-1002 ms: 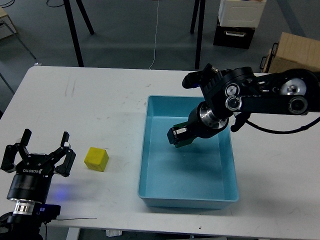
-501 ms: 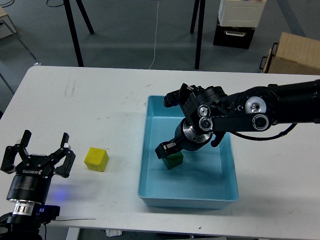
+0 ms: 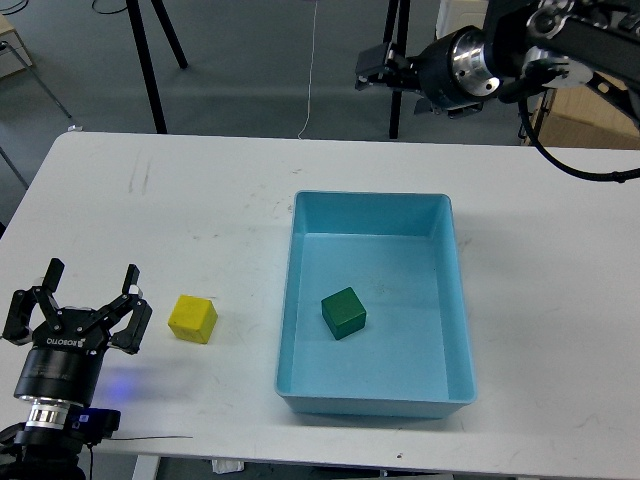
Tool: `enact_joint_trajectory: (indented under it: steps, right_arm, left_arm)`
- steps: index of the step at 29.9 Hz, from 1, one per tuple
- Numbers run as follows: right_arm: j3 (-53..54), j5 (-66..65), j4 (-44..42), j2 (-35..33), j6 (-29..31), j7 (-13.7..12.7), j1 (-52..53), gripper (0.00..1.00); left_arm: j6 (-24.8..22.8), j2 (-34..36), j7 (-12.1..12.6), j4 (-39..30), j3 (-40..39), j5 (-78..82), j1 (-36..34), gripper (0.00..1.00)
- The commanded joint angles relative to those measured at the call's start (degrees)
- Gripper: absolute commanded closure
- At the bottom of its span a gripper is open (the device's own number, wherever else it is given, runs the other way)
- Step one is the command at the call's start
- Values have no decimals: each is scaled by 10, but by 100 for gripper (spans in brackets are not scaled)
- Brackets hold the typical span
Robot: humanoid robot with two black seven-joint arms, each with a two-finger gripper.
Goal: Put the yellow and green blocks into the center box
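A green block (image 3: 343, 312) lies inside the blue box (image 3: 300, 300), left of its middle, with nothing touching it. A yellow block (image 3: 192, 318) sits on the white table (image 3: 180, 210) to the left of the box. My left gripper (image 3: 88, 290) is open and empty at the front left, a short way left of the yellow block. My right arm is raised high at the back right. Its gripper (image 3: 378, 68) is above the table's far edge, well clear of the box, and its fingers are open.
Black stand legs (image 3: 150, 60) and a cable (image 3: 310, 70) are on the floor behind the table. A wooden cabinet (image 3: 590, 125) and a black and white case (image 3: 470, 60) stand at the back right.
The right gripper let go of the green block in the box, then rose up and back out of the box. The left arm and the yellow block have not moved.
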Motion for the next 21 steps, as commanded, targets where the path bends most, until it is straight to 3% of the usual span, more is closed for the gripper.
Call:
enact_joint_trajectory:
  steps: [1,5,12,21]
  right_arm:
    - [143,112,-50,-14,1,11,-69,0]
    - [301,256,-49,-41,17,54,-160,0]
    - [507,330,-29,-68,20,66,-324,0]
    - [732,395,154,-58,20,81,-663,0]
  left_arm:
    - [0,0,1,0,0,0,-2,0]
    - [0,1,2,0,0,0,-2,0]
    - [0,1,2,0,0,0,-6,0]
    - [0,0,0,0,0,0,-7,0]
